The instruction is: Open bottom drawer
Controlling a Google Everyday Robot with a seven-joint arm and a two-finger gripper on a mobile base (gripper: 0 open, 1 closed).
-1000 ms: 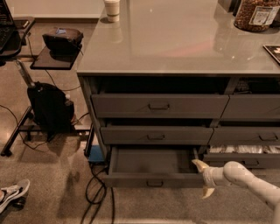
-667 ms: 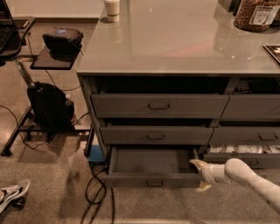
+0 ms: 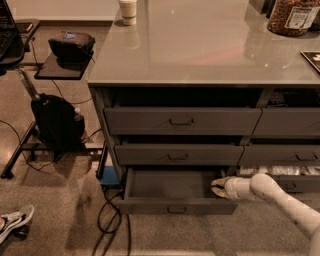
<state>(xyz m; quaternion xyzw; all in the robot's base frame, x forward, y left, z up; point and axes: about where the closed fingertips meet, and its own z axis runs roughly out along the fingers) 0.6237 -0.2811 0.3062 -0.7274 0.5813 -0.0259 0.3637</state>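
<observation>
Change: gripper (image 3: 216,186) has crept toward 9 o'clock and a little upward since a second ago; bottom drawer (image 3: 170,186) is as far out as it was.
Gripper: at 4 o'clock in view, tips pointing to 9 o'clock, at the bottom drawer's right inner corner.
Fingers (image 3: 218,180): apart, one above the other, with a dark gap between the tips; whether they touch the side wall cannot be told.
Arm (image 3: 280,197): white, entering from 4 o'clock.
Bottom drawer: at 6 o'clock, lowest of the left stack, pulled well out, bare grey floor showing.
Handle (image 3: 176,210): small, centred on the low front.
Upper drawers (image 3: 181,121): two, at 12 o'clock of the bottom drawer, fronts set further back.
Right drawer (image 3: 285,171): white items inside, at 3 o'clock of the gripper, behind the arm.
Tabletop (image 3: 200,50): cup (image 3: 128,10) at 11 o'clock, jar (image 3: 291,17) at 1 o'clock.
Floor: backpack (image 3: 56,122) at 9 o'clock, shoe (image 3: 14,222) at 8 o'clock, cables (image 3: 107,220) at 7 o'clock of the bottom drawer.
</observation>
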